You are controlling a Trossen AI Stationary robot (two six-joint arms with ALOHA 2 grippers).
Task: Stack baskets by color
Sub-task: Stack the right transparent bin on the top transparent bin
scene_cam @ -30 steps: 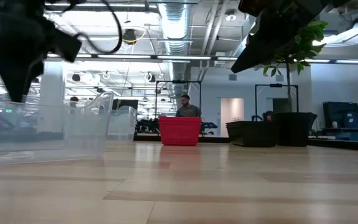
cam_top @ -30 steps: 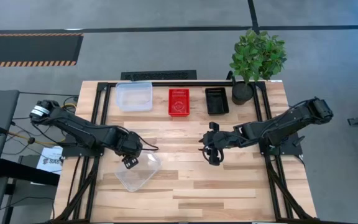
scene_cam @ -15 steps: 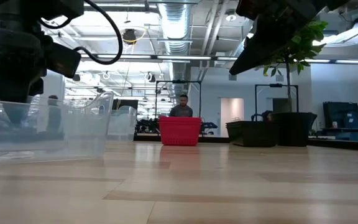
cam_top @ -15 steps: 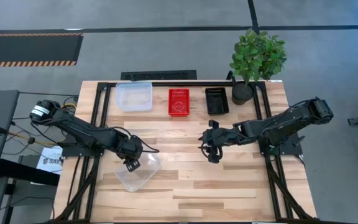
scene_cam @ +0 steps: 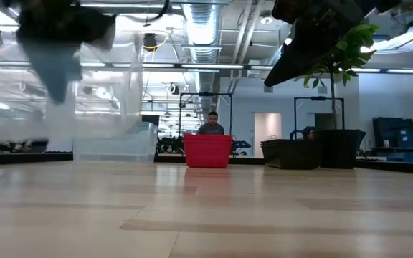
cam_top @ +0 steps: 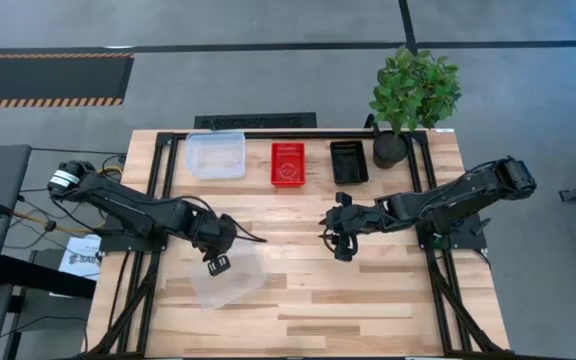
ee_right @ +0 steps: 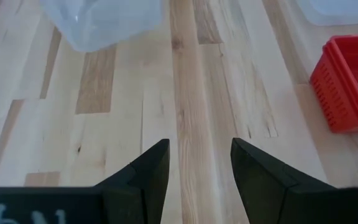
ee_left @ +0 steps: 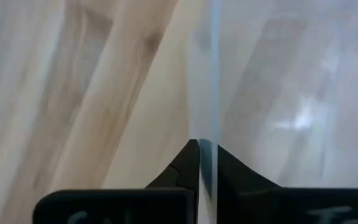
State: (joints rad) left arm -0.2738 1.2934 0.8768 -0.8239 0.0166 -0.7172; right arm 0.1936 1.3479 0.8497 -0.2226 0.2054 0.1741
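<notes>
My left gripper is shut on a clear basket over the table's near left. That basket also shows in the right wrist view. Along the far edge stand another clear basket, a red basket and a black basket, each on its bottom. My right gripper hangs open above the table's middle, with bare wood between its fingers. My left gripper pinches the clear basket's thin side wall at its rim, on the basket's far left side. One finger is on each face of the wall. The fingers come steeply from above. The basket hangs below them, clear of the table.
A potted green plant stands at the far right corner beside the black basket. Black frame rails run along the table's left, right and far sides. Bare wood lies near the front edge. A person shows in the room beyond.
My left gripper has shut on the clear basket's wall and tipped a little. It has gone up and slightly toward the table's right with the basket. The basket stood on the table before and now hangs clear of it.
</notes>
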